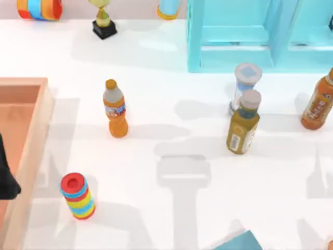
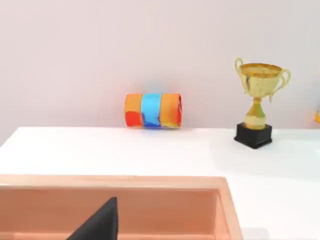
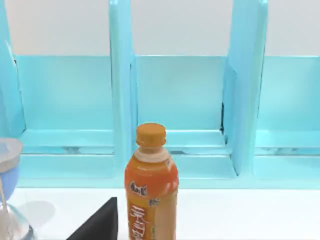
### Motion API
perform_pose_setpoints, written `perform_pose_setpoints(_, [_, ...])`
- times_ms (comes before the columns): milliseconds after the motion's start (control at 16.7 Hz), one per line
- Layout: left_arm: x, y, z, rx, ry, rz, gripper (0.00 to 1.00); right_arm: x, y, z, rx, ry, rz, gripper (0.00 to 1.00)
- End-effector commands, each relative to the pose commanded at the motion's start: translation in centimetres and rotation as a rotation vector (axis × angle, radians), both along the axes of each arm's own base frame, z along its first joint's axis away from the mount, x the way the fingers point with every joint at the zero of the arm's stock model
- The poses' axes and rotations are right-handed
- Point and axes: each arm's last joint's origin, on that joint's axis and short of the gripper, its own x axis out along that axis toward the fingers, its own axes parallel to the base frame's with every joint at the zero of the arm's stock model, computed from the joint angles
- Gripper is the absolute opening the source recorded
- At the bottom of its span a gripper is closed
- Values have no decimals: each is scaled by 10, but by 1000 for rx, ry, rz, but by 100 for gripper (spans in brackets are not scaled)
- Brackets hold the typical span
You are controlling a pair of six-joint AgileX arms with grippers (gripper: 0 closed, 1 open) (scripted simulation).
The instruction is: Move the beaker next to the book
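The hourglass (image 1: 246, 83), a small clear glass timer with a pale rim and light blue contents, stands upright right of the table's centre, just in front of the shelf. An olive-yellow bottle (image 1: 243, 124) stands close in front of it. The right wrist view catches the hourglass (image 3: 7, 172) at its edge, beside an orange bottle (image 3: 151, 185). A teal corner of the book (image 1: 238, 242) lies at the table's front edge. My left arm (image 1: 6, 179) hangs over the wooden tray at far left. A dark part of each gripper shows low in its own wrist view.
A light-blue shelf frame (image 1: 229, 36) lines the back right. Orange bottles stand at centre-left (image 1: 115, 109) and far right (image 1: 317, 104). The beaker, a striped hollow cup (image 1: 78, 196), stands front left by the wooden tray (image 1: 32, 135). A trophy (image 1: 103, 23) and a striped roll (image 1: 39, 8) stand at the back.
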Motion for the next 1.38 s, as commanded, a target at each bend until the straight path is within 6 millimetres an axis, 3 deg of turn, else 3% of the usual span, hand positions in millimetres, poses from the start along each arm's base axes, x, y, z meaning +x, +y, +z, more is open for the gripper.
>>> perform_pose_setpoints(300, [0, 0, 0, 0, 0, 0, 100, 1, -1, 8, -60, 50, -8, 100])
perform_pose_setpoints(540, [0, 0, 0, 0, 0, 0, 100, 9, -5, 36, -261, 224, -15, 100])
perform_pose_setpoints(720, [0, 0, 0, 0, 0, 0, 100, 26, -11, 63, -466, 414, 17, 100])
perform_pose_setpoints(1080, [0, 0, 0, 0, 0, 0, 100, 93, -37, 108, -880, 844, 268, 100])
perform_pose_setpoints(1380, [0, 0, 0, 0, 0, 0, 100, 163, -74, 111, -1106, 1107, 651, 100])
